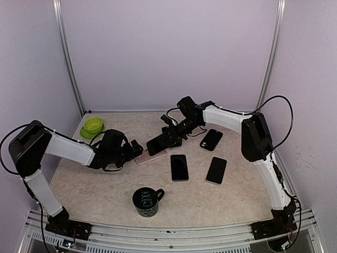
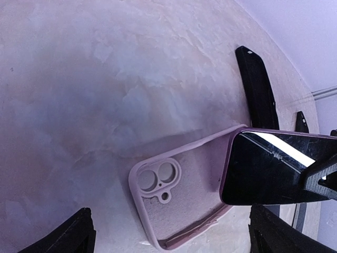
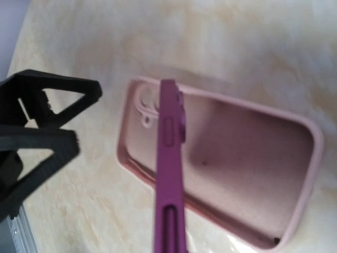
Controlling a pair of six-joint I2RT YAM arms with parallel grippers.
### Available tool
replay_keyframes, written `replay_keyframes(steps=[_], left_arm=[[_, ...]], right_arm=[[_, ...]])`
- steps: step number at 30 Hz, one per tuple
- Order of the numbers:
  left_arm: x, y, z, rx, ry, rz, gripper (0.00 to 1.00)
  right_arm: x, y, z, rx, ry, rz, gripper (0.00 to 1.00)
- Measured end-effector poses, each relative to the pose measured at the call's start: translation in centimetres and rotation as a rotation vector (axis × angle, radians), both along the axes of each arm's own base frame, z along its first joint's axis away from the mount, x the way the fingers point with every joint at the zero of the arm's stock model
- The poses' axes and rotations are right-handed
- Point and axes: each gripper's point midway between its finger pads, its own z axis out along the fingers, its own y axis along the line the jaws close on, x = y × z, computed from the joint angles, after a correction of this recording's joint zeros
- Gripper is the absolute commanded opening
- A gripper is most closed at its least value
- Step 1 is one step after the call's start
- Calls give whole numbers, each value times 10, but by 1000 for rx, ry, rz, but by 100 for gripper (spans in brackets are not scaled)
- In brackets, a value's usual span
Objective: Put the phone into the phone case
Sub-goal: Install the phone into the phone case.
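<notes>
Top external, right gripper (image 1: 169, 138): pinching the phone (image 1: 157, 145) just left of frame centre, holding it tilted with the dark screen facing up.
Top external, phone case (image 1: 147, 157): lying flat on the table (image 1: 95, 184), pink, showing beneath the phone's lower edge.
Top external, left gripper (image 1: 136, 148): sitting just left of the phone case and pointing toward it; finger gap too small for telling here.
Top external, spare phones: lying flat right of centre, all dark: upper phone (image 1: 211, 139), middle phone (image 1: 179, 167), right phone (image 1: 216, 170).
Top external, mug (image 1: 147, 201): standing at lower centre, well apart from the phone case.
Top external, green bowl (image 1: 92, 126): sitting at upper left.
Left wrist, left gripper (image 2: 169, 211): fingers (image 2: 73, 234) showing at both lower corners, spreading wide, gripping nothing.
Left wrist, phone case (image 2: 195, 184): lying open side up at lower centre, camera cutout at its left end.
Left wrist, phone (image 2: 268, 168): tilting over the far end of the phone case at right, a right gripper finger (image 2: 321, 182) pressing on its glass; touching the phone case or not, cannot tell.
Right wrist, phone (image 3: 169, 174): rising edge-on from the bottom edge, purple side facing the lens, crossing in front of the phone case (image 3: 247, 158).
Right wrist, left gripper (image 3: 87, 116): showing at left with fingers parting, beside the camera-cutout end of the phone case.
</notes>
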Motion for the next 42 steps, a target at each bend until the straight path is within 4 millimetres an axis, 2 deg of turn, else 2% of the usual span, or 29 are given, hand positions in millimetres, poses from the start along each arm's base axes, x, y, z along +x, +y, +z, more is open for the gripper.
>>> replay_keyframes(steps=[4,12,20,30,42], left_arm=[[-7,0,-8,-9,19,2,99],[-11,-18,-9,-30,21,-19,99],[-1,-33,-12,-35,24,-26,99],[3,-34,-12,-28,23,-19,99],[8,-34,-13,-13,18,-11,99]], right_arm=[[-4,-2,-16,-10,54,4,0],[-4,-4,-17,6,86,6,0],[-9,-4,-21,12,134,2,0],[-22,3,-21,15,159,-5,0],[-26,15,-25,21,250,-43,0]])
